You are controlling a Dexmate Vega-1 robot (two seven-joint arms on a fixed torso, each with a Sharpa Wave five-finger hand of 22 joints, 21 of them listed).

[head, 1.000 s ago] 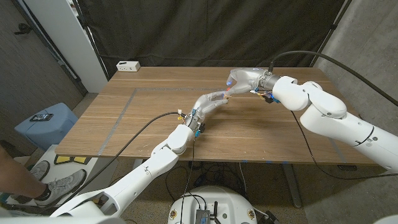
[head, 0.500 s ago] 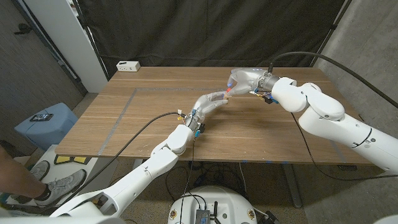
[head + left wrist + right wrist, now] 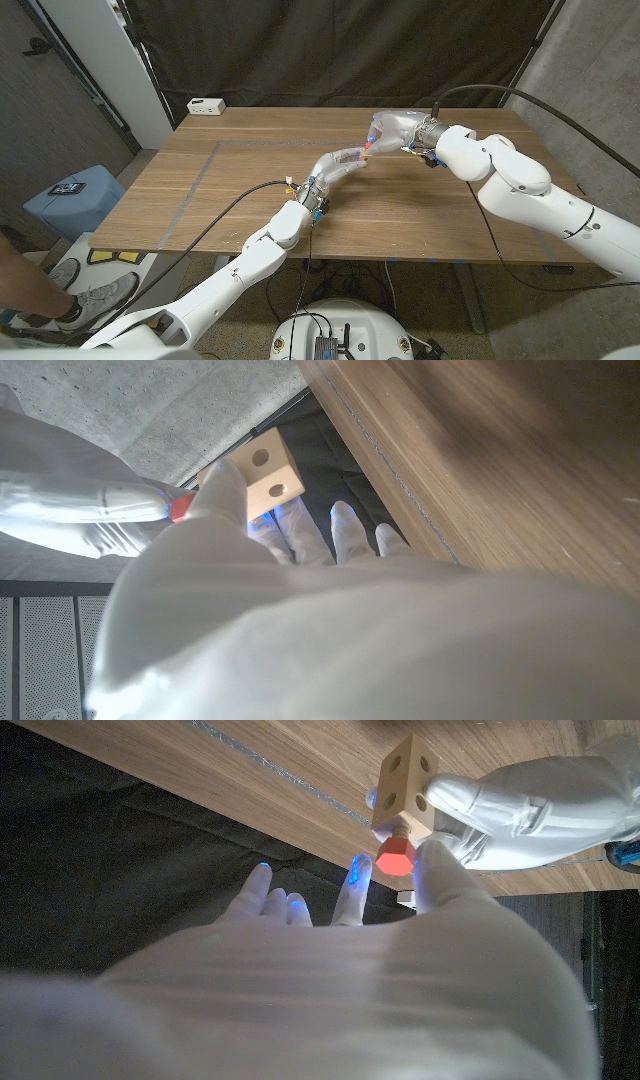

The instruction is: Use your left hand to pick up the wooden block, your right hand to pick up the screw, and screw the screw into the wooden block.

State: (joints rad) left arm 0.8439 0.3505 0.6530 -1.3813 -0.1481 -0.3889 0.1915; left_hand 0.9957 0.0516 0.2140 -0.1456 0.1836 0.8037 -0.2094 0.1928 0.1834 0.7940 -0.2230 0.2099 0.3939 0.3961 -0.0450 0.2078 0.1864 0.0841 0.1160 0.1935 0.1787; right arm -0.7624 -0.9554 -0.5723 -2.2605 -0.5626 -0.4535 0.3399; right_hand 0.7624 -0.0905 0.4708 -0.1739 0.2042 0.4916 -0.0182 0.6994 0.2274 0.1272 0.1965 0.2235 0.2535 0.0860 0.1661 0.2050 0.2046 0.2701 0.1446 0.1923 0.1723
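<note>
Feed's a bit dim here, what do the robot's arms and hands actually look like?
Both arms are glossy white, rounded shells. The left hand and right hand wear whitish covers. A dark collar sits at the right wrist. Black cables run along both forearms, with small blue and coloured connectors at the left wrist.

Pale wooden block; red-headed screw; white left robot hand.
</note>
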